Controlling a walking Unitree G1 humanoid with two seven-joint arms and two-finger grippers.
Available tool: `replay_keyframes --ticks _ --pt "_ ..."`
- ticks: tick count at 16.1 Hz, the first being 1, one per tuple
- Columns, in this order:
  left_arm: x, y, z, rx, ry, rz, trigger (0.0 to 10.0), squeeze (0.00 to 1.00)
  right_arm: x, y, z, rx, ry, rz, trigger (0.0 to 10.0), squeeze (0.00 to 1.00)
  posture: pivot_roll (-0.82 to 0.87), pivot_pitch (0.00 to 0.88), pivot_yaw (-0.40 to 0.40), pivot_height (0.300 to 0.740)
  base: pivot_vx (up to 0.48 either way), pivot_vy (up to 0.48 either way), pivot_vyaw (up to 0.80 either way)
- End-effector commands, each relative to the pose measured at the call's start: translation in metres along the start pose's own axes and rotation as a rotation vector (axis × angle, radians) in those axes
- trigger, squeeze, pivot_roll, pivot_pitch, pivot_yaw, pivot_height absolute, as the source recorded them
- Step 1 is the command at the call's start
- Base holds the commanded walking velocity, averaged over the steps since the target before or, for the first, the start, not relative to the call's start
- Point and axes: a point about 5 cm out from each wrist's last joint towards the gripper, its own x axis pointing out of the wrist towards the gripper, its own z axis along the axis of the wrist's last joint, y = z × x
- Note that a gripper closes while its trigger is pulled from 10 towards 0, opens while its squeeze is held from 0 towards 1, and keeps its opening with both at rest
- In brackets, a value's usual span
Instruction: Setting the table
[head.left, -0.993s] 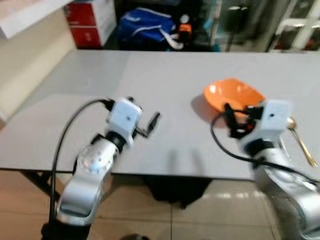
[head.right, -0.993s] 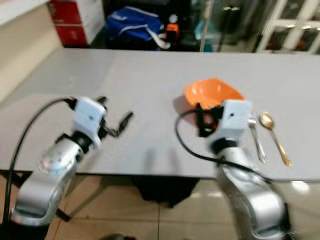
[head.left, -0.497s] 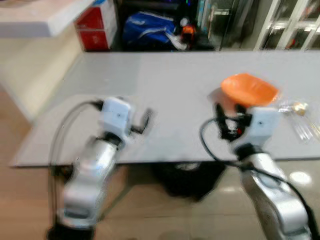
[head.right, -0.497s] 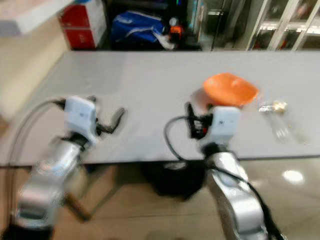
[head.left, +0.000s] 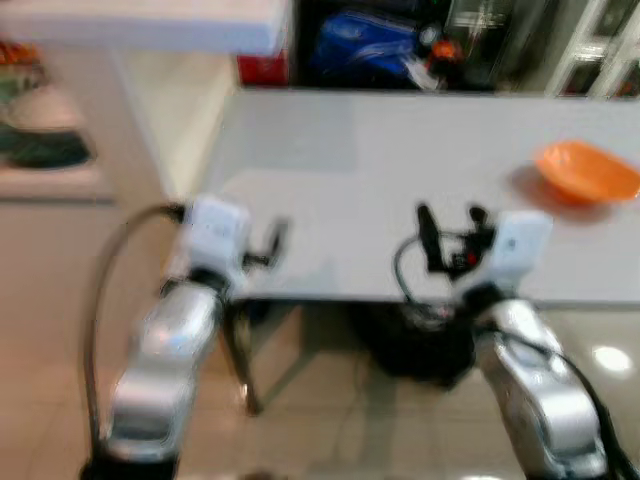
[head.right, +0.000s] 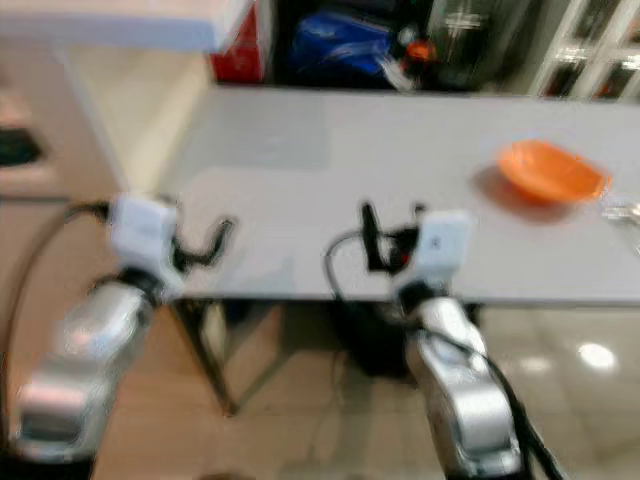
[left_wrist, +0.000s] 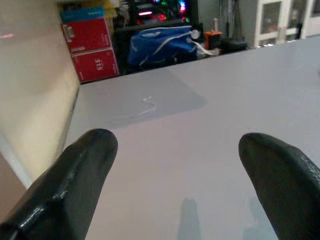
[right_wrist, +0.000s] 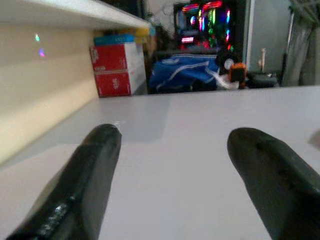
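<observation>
An orange bowl (head.left: 587, 172) stands on the grey table (head.left: 400, 150) toward its right end. A blurred glint of cutlery (head.right: 626, 211) lies just right of it at the picture's edge. My left gripper (head.left: 270, 245) hovers open over the table's near left corner, nothing between its fingers (left_wrist: 87, 165). My right gripper (head.left: 450, 228) is open and empty above the table's front edge, well left of the bowl. Its wrist view looks between its fingertips (right_wrist: 100, 150) along the bare tabletop.
Behind the table sit a blue bag (head.left: 370, 45) and red boxes (left_wrist: 89, 49). A white counter (head.left: 150, 20) juts out at the upper left, with a beige wall below it. The tiled floor (head.left: 330, 420) and a table leg lie beneath the front edge.
The whole picture has shifted: the camera has swung left and drawn back, so table and bowl sit further right and away. Both grippers stay open and empty.
</observation>
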Motion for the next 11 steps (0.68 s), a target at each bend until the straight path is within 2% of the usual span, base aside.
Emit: replay_keyframes --ticks 1,2,3,4,5,8,11 --pt "0.003 0.005 0.004 0.026 -0.012 0.023 10.0 1.0 0.002 0.003 0.005 0.012 -0.012 0.017 10.0 1.0 0.04 0.024 -0.018 0.74 0.0 0.48 0.0" --pt "0.004 0.003 0.006 0.025 -0.016 0.004 10.0 1.0 0.003 0.003 0.004 0.002 -0.005 0.01 10.0 1.0 0.04 0.024 -0.018 0.74 0.0 0.48 0.0" --pt "0.004 0.001 0.006 0.026 -0.018 -0.01 10.0 0.67 0.004 0.002 0.004 -0.008 0.0 0.0 10.0 1.0 0.03 0.02 -0.008 0.74 0.0 0.48 0.0" --pt "0.005 -0.001 0.007 0.03 -0.02 -0.022 10.0 0.0 0.005 0.001 0.003 -0.023 0.007 -0.018 10.0 0.72 0.03 0.02 -0.008 0.74 0.0 0.48 0.0" --pt "0.006 -0.001 0.008 0.033 -0.022 -0.021 10.0 0.0 0.005 0.001 0.002 -0.026 0.012 -0.028 10.0 0.0 0.02 0.021 -0.002 0.74 0.0 0.48 0.0" --pt "0.014 0.001 0.012 0.05 -0.036 -0.003 10.0 0.0 0.005 -0.001 0.001 0.008 0.02 -0.051 10.0 0.0 0.03 0.022 0.001 0.74 0.0 0.48 0.0" --pt "0.015 0.003 0.015 0.054 -0.046 0.008 10.0 0.0 0.009 0.002 0.0 0.0 0.022 -0.047 10.0 0.0 0.04 0.02 -0.003 0.74 0.0 0.48 0.0"
